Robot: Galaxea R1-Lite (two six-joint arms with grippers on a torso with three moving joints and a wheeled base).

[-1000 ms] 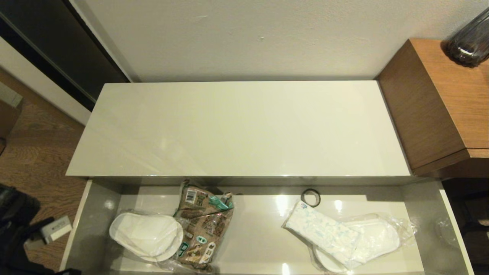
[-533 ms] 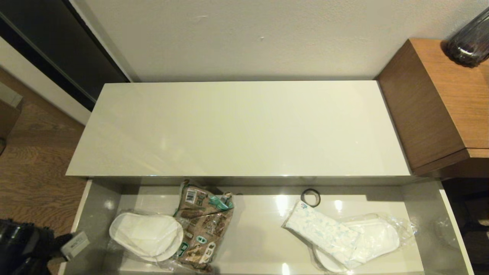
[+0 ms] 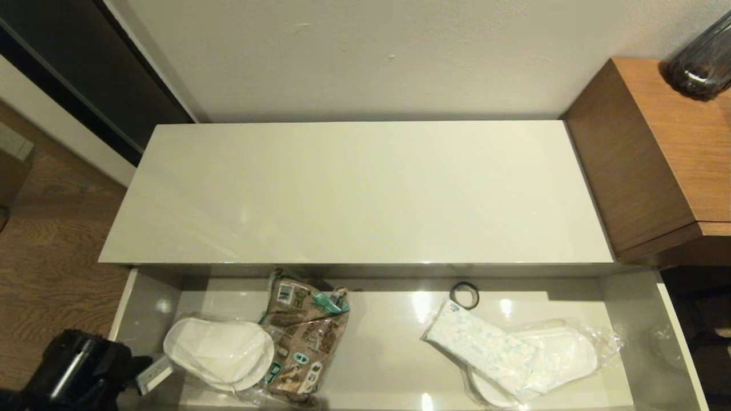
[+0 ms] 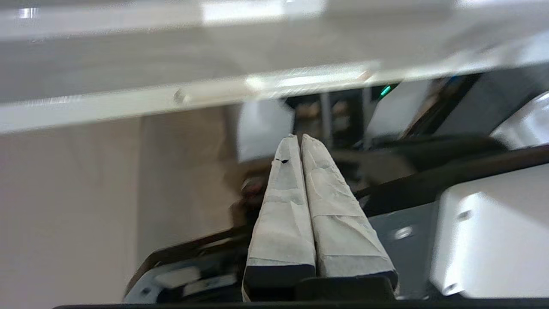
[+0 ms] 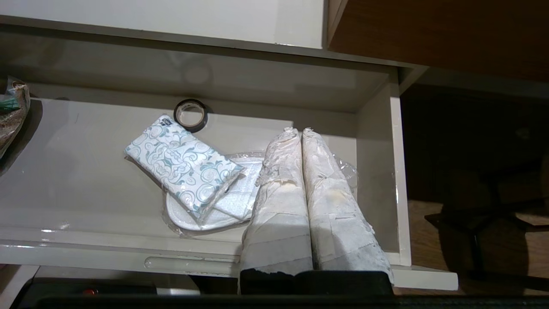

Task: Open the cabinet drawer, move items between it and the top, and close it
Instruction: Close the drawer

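The cabinet drawer [image 3: 145,308] stands pulled open below the top [image 3: 354,194], which is bare. Inside on the left lie white slippers in a clear bag [image 3: 217,351]. On the right lie a black tape roll [image 3: 464,295] [image 5: 191,114], a white tissue pack with blue print [image 3: 482,348] [image 5: 182,165] and more bagged slippers [image 3: 562,357] under it. My left arm [image 3: 80,374] is at the drawer's front left corner; its left gripper [image 4: 299,136] is shut and empty. The right gripper [image 5: 299,129] is shut and empty, hanging in front of the drawer's right end.
A brown printed snack bag [image 3: 305,342] lies beside the left slippers. Brown wooden furniture [image 3: 657,154] with a dark glass vase [image 3: 702,63] stands against the cabinet's right side. Wooden floor [image 3: 51,245] lies to the left.
My left arm has moved right along the bottom of the head view to the drawer's front left corner. The items in the drawer have not moved.
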